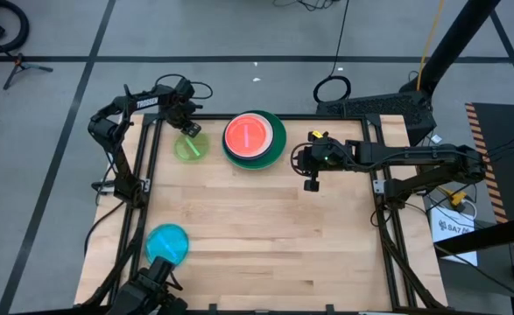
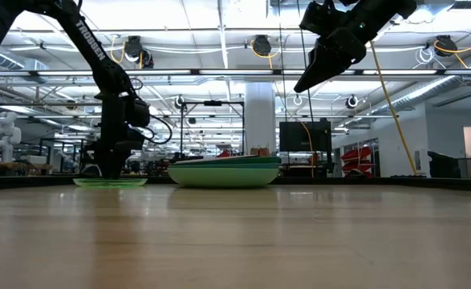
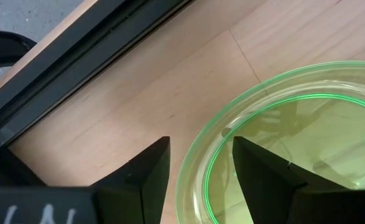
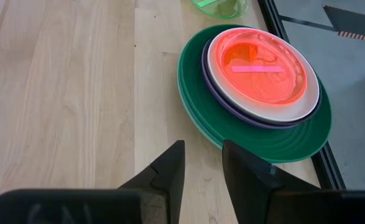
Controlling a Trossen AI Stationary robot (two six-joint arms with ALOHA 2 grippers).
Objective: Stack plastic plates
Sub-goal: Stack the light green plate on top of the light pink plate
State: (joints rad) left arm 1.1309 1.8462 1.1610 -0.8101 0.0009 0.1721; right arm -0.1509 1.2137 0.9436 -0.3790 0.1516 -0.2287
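A small yellow-green plate (image 1: 189, 147) (image 3: 294, 137) lies flat on the table near the far left corner. My left gripper (image 1: 189, 133) (image 3: 198, 144) is down at it, open, one finger outside the plate's rim and one inside. To its right stands a stack (image 1: 254, 138) (image 2: 223, 172): an orange plate (image 4: 263, 68) on top, then white and purple plates, with a large green plate (image 4: 232, 134) at the bottom. A blue plate (image 1: 166, 242) lies alone near the near left corner. My right gripper (image 1: 302, 162) (image 4: 204, 144) hangs high to the right of the stack, narrowly open and holding nothing. My left gripper comes from above, pointing straight down, with its fingers (image 3: 151, 168) astride the yellow-green plate's rim (image 3: 191, 186) on the side toward the far left corner. Whether the fingers touch the rim I cannot tell. The plate rests flat on the table.
A black frame rail (image 3: 76, 68) runs along the table edge close behind the left gripper. The near and middle wood (image 1: 274, 236) holds only the blue plate. A camera mount (image 1: 156, 289) sits at the near left edge.
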